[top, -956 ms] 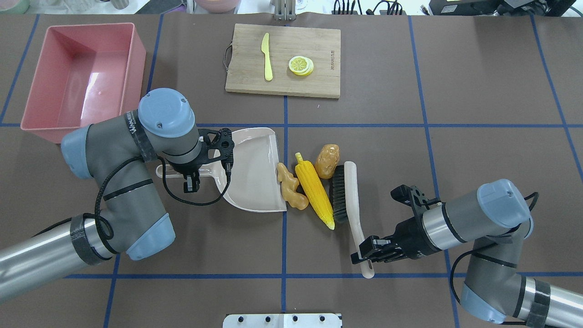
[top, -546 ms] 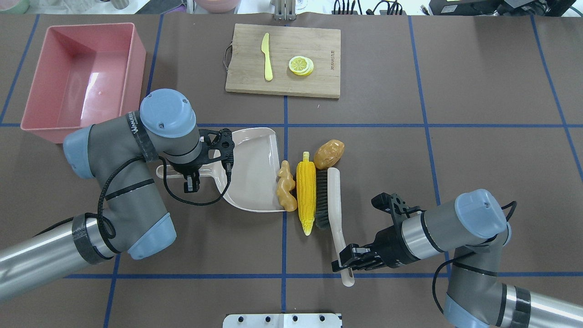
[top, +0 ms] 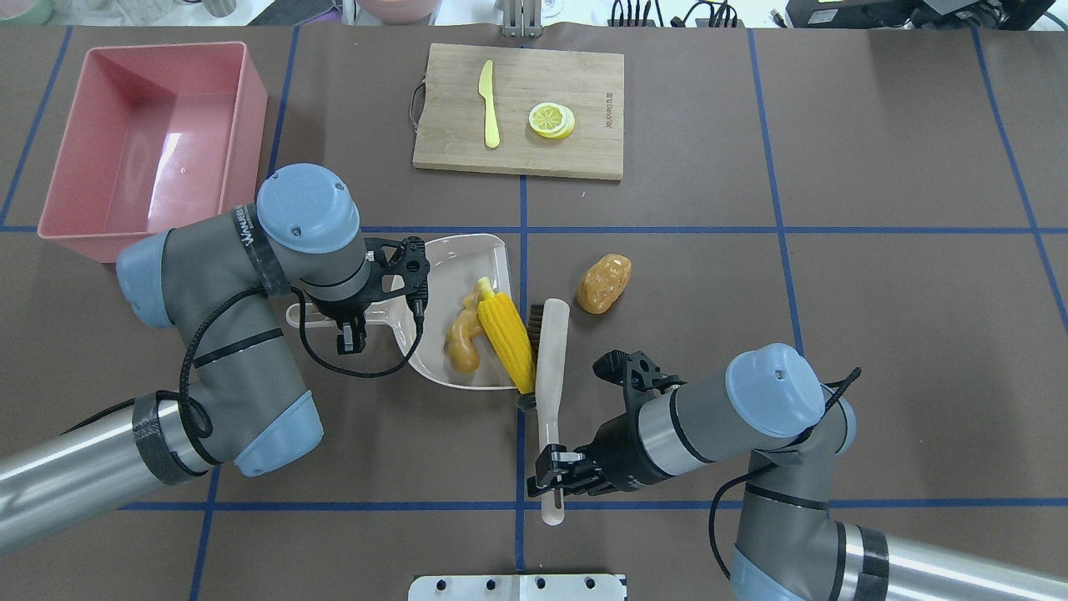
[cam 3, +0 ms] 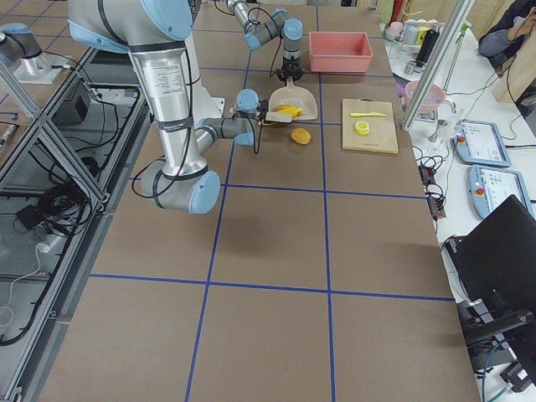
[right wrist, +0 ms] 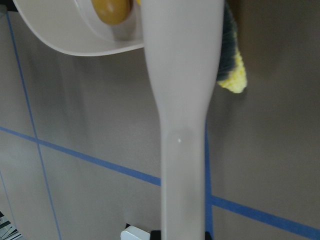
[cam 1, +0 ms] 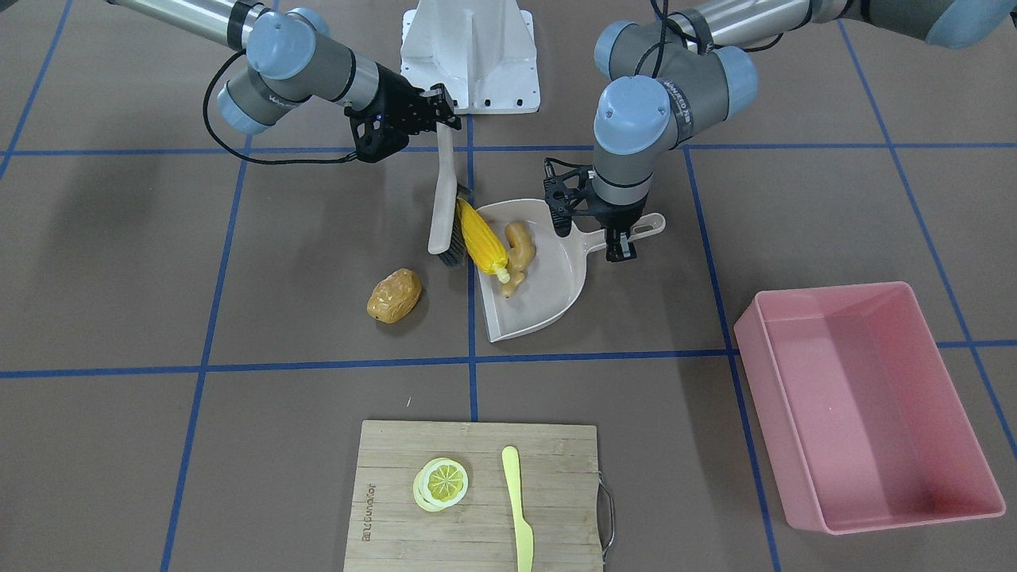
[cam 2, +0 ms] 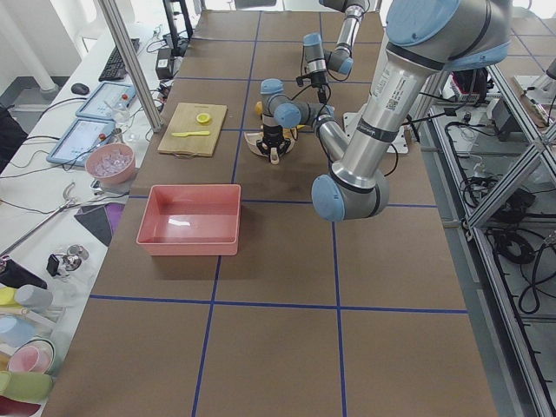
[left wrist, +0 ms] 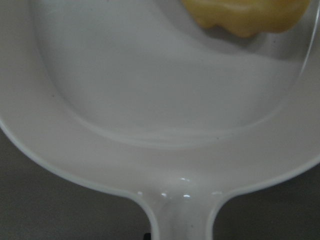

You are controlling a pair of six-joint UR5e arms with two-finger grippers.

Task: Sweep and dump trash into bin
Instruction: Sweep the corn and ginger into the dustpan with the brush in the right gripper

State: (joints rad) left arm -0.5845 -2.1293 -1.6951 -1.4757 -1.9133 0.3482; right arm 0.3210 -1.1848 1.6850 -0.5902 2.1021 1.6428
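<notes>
The beige dustpan (top: 455, 267) holds the tan ginger root (top: 464, 340). The yellow corn cob (top: 505, 342) lies across the pan's open edge, mostly inside. The brown-orange potato (top: 604, 284) lies on the table to the right of the brush, outside the pan. My left gripper (top: 350, 327) is shut on the dustpan handle. My right gripper (top: 555, 472) is shut on the handle of the white brush (top: 551, 367), whose bristles press against the corn. The pink bin (top: 158, 150) stands empty at the far left. The front view shows the corn (cam 1: 482, 237), the ginger (cam 1: 518, 254) and the potato (cam 1: 394, 296).
A wooden cutting board (top: 584, 92) at the back middle carries a yellow knife (top: 488, 104) and a lemon slice (top: 551, 119). My left arm's elbow lies between the dustpan and the bin. The robot's base plate (top: 517, 587) is at the near edge.
My right gripper swept the brush to the left. The corn and ginger slid onto the dustpan. The potato stayed behind on the right. The left arm held still.
</notes>
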